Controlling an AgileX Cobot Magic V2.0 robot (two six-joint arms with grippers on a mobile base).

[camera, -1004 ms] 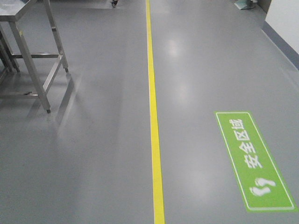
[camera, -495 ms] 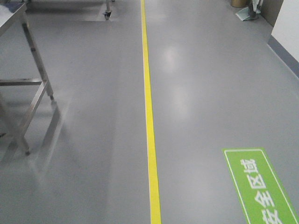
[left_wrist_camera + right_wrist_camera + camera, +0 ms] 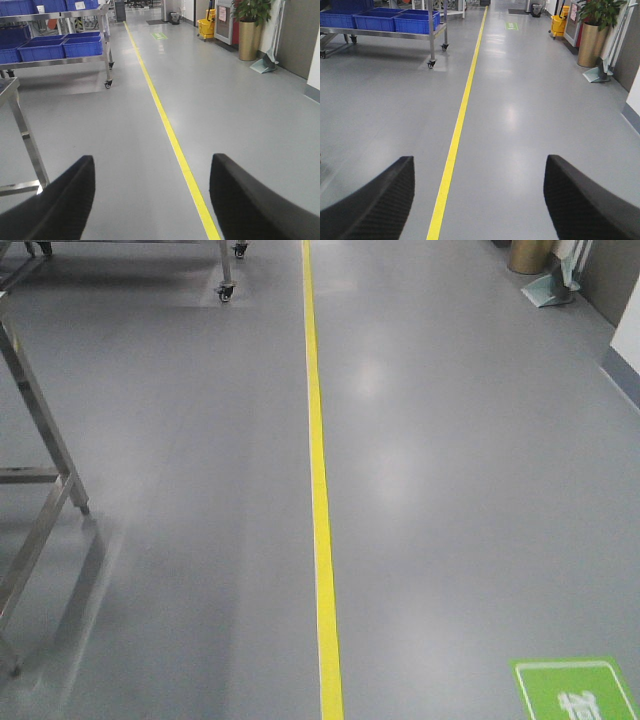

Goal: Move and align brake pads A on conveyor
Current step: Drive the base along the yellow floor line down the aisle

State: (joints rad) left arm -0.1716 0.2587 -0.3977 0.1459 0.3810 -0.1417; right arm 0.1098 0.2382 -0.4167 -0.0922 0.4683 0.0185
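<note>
Nearest: left gripper (image 3: 152,165) and right gripper (image 3: 480,165) are both seen spread wide, with nothing held and only bare floor below. The yellow line (image 3: 320,490) is taken as reference and is seen passing between the fingers of each. A green floor sign (image 3: 575,690) is seen right of the line, table (image 3: 40,440) legs left of it. Further out, a rack (image 3: 106,45) with blue bins (image 3: 82,46) is seen left of the line and a planter (image 3: 247,40) right of it. Pads and conveyor are not shown in any view. The step is judged as transit, with no handling started. Next, the conveyor must be found and the base parked alongside it before any pick is attempted.
</note>
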